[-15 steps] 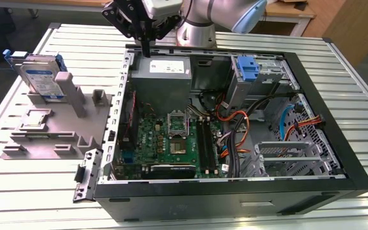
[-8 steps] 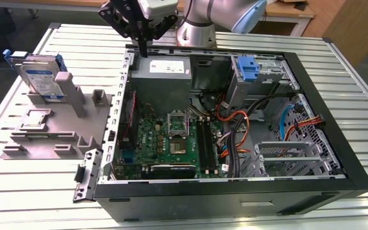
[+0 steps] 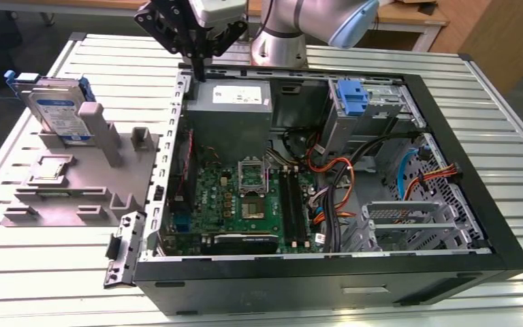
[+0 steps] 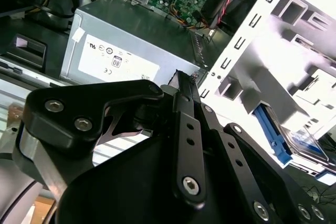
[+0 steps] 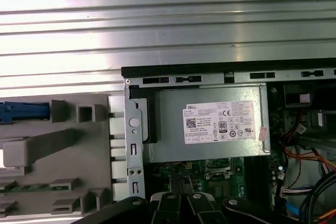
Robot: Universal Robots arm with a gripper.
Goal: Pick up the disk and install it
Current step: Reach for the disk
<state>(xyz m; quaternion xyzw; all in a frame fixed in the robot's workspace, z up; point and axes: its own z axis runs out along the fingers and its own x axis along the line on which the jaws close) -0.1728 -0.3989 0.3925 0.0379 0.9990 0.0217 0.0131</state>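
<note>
- Disk (image 3: 57,109) stands on edge in the grey holder (image 3: 80,187), well apart from the gripper (image 3: 198,61), off toward the exterior view's left. Nothing is touching it.
- The first wrist view has the disk (image 5: 23,111) edge-on, as a blue strip.
- Gripper looks pinched closed and is carrying nothing. It hangs over the far wall of the case (image 3: 506,252), with the power supply (image 3: 229,102) just below its tips.
- My read: the pick-up hasn't started and nothing is installed yet.
- I reckon a grab on that blue frame calls for the jaws spread wider than the disk's thickness, lined up with its top edge, and then a straight lift so it doesn't bind in the slot.
- Writing: the disk has a white-and-blue label (image 3: 62,117), too small to read. The power supply carries a white sticker (image 5: 223,123) with print and round marks, which I'm not reading out.
- Another blue carrier (image 3: 353,95) sits in the case's drive bay, on the opposite side of the gripper from the disk.
</note>
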